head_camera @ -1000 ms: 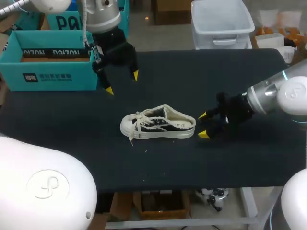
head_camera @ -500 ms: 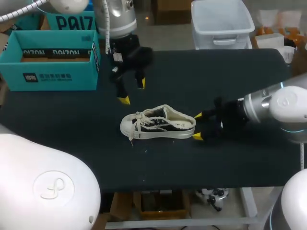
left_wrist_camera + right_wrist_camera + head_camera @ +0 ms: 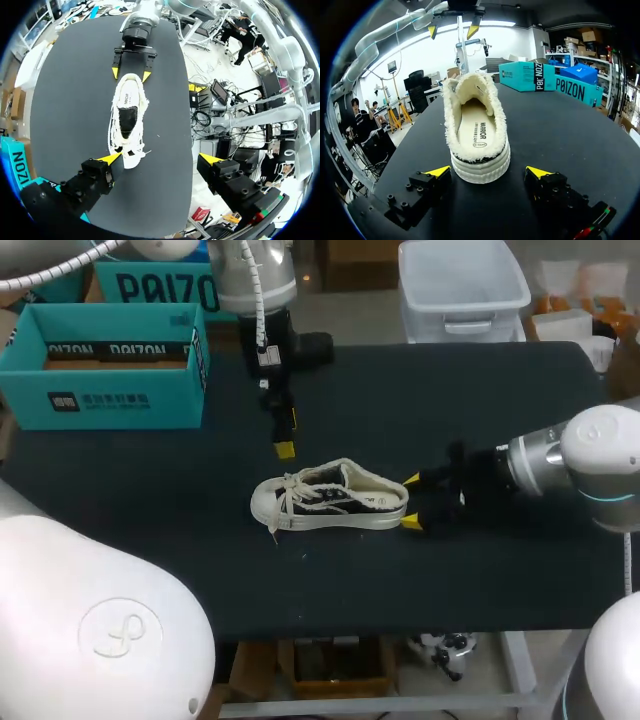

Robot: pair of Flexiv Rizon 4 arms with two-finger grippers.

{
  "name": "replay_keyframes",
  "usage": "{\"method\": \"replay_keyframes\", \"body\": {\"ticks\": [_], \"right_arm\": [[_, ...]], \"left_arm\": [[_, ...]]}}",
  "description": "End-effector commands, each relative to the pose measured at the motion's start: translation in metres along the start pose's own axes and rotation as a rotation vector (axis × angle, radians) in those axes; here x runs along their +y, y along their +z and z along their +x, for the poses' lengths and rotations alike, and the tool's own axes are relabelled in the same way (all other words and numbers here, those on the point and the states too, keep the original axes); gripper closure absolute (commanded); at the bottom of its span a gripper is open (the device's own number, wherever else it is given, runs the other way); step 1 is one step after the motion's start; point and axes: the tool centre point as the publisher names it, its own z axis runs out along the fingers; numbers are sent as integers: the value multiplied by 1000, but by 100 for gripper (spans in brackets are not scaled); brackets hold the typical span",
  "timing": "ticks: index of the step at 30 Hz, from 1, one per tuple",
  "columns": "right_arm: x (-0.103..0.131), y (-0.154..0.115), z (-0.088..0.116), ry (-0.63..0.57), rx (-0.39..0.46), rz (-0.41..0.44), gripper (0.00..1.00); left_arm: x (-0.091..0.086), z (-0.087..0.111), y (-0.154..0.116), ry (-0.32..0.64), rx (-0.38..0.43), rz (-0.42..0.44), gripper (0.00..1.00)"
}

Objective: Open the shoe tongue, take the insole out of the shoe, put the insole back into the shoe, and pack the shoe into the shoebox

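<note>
Wide-spread left tool (image 3: pixel 160 158) hangs over shoe (image 3: pixel 127 117) toe; right tool (image 3: pixel 131 75) flanks heel.

Left arm (image 3: pixel 252 275): silver-grey cylinder, white cable along it. Right arm (image 3: pixel 600 445): white rounded shell, silver collar, cyan ring. Left gripper (image 3: pixel 287 435) and right gripper (image 3: pixel 411 502): black blocks with screw heads, yellow wedge fingertips (image 3: pixel 438 171). Near left: white housing (image 3: pixel 110 620), embossed emblem.
</note>
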Motion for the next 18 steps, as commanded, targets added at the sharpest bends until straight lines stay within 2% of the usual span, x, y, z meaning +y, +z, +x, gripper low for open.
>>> {"method": "replay_keyframes", "body": {"ticks": [1,4,8,13,15,18], "right_arm": [[-2,5,-7,-17,16,-18,0],[-1,8,-10,-36,19,-32,0],[-1,13,-14,-45,41,-52,0],[-1,14,-14,-45,85,-98,0],[0,13,-12,-31,92,-87,0],[1,14,-9,-28,97,-88,0]], "left_arm": [[-8,6,9,-542,7,52,0],[-7,9,12,-627,-9,85,0],[-6,10,16,-690,-24,101,0],[-6,12,20,-720,-56,104,0],[-5,12,20,-750,-83,112,0],[-6,12,21,-757,-81,116,0]]}}
